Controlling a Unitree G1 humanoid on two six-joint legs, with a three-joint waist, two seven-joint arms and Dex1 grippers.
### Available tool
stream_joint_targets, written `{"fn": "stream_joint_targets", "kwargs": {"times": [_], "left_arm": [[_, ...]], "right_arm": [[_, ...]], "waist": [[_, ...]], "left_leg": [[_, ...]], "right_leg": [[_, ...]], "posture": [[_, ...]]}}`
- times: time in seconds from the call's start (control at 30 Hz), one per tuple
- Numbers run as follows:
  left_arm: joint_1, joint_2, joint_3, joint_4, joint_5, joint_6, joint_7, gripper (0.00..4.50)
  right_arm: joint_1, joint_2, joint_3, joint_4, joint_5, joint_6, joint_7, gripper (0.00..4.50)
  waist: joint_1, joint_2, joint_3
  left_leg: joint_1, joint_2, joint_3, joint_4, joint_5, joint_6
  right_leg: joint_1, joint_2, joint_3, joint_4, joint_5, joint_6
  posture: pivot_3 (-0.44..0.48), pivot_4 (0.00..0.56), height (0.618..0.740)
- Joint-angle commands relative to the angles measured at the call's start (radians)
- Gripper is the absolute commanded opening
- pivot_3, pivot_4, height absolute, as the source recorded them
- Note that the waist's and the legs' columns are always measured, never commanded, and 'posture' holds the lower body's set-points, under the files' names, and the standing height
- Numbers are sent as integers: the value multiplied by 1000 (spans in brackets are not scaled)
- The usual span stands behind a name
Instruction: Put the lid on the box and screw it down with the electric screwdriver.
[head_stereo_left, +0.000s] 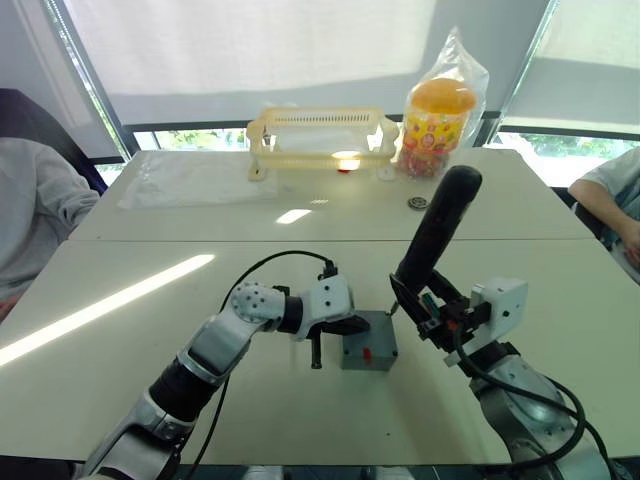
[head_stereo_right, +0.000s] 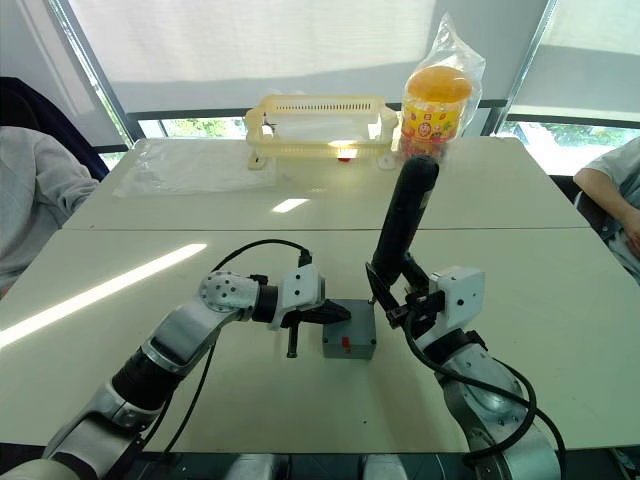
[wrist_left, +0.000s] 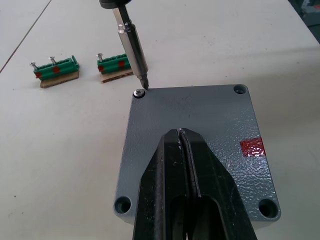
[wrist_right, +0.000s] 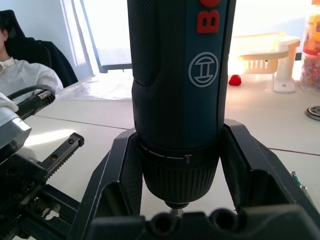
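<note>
I am seeing one grey box (head_stereo_left: 368, 345) with one lid (wrist_left: 195, 135) sitting on it, and one electric screwdriver (head_stereo_left: 436, 232). Two green connector pieces (wrist_left: 55, 67) (wrist_left: 116, 64) are lying on the table. One screw (wrist_left: 140, 93) is sitting in a lid corner; three corner holes (wrist_left: 240, 90) are showing. One yellow basket (head_stereo_left: 320, 138) and one bagged jar (head_stereo_left: 438, 112) are standing far back.

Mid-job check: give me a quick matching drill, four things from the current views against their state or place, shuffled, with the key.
1. lid
2. electric screwdriver
3. left gripper
4. green connector pieces

a. held in the right gripper, bit just beside a corner screw
b. fingers shut, resting on the lid
c. on the table beyond the box
d. sitting on the box, red mark near one edge

Pairs: 1-d, 2-a, 3-b, 4-c
</note>
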Motion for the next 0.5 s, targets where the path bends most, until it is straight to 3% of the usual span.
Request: {"fn": "stream_joint_targets", "kwargs": {"times": [0.03,0.5], "left_arm": [[28,15,-43,39,29,35,-3,0],[28,16,-41,44,28,32,-5,0]], "right_arm": [[-30,12,-15,-34,4,-41,0,1775],[-20,25,-4,-43,1,-37,-3,1775]], "waist": [[0,0,0],[0,0,0]], "left_leg": [[0,0,0,0,0,0],[0,0,0,0,0,0]], "right_leg": [[0,0,0,0,0,0],[0,0,0,1,0,0]], "posture": [[0,150,740],[0,150,740]]}}
